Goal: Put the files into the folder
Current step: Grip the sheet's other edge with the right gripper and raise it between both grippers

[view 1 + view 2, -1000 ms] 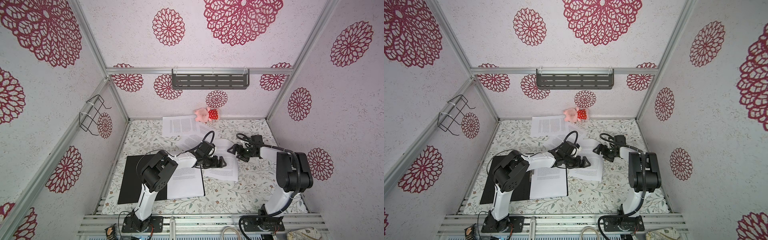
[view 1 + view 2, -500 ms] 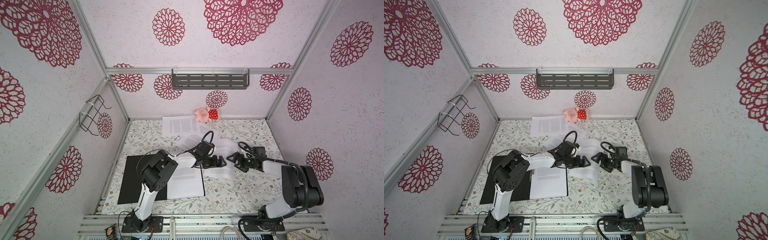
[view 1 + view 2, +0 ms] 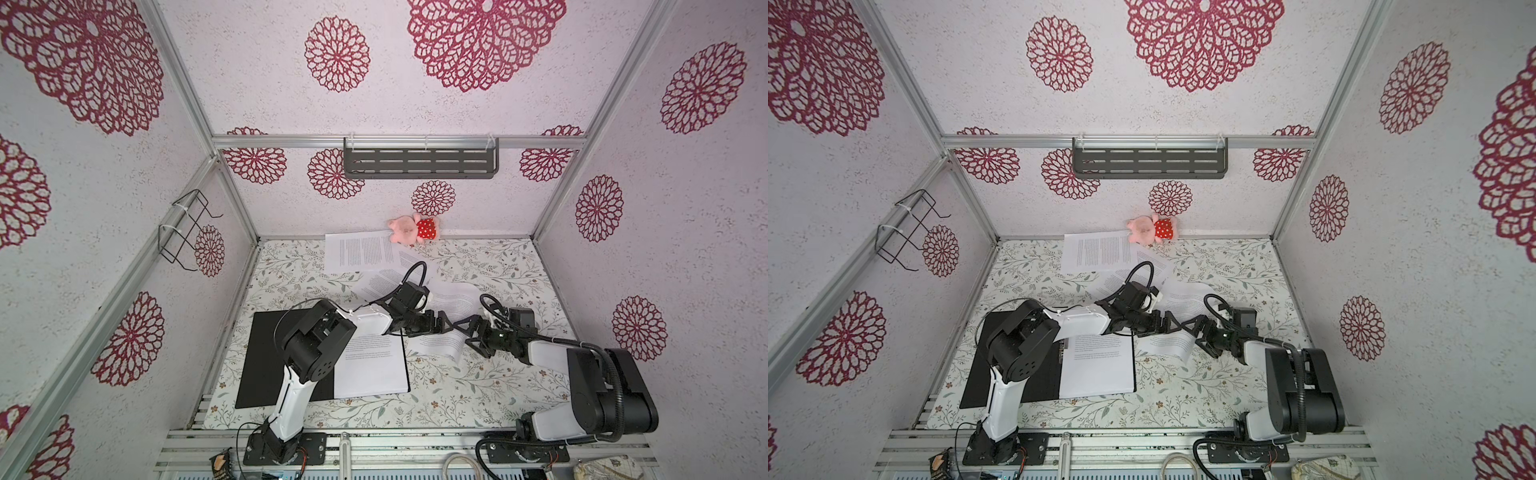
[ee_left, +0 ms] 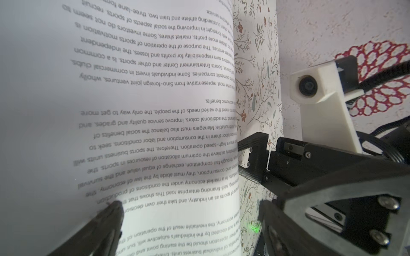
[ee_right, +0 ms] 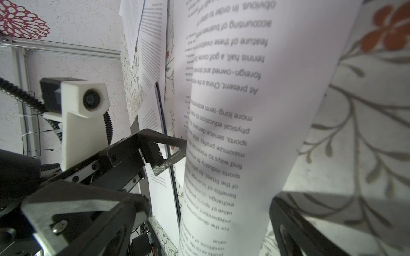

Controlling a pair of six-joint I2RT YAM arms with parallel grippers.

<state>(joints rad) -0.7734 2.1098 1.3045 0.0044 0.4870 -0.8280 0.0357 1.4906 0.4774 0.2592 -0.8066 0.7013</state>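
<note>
On the floral table (image 3: 498, 266), the left arm (image 3: 291, 399) hides part of the folder (image 3: 262, 357).

Enclosure: white textured walls (image 3: 386, 199) printed with dark red rosettes (image 3: 337, 54), joined by aluminium frame bars (image 3: 291, 141).
Back wall, beyond the left gripper (image 3: 445, 326) and high above it: dark grey slotted shelf (image 3: 419, 163).
Side wall on that gripper's outer side, well apart from it: black wire rack (image 3: 187, 228).
Under the gripper: tabletop cover (image 3: 498, 266), pale, leaf-and-flower print.
Nearer than the gripper, along the table's front edge: ridged metal rails (image 3: 415, 446).
Light even, shadows soft.
</note>
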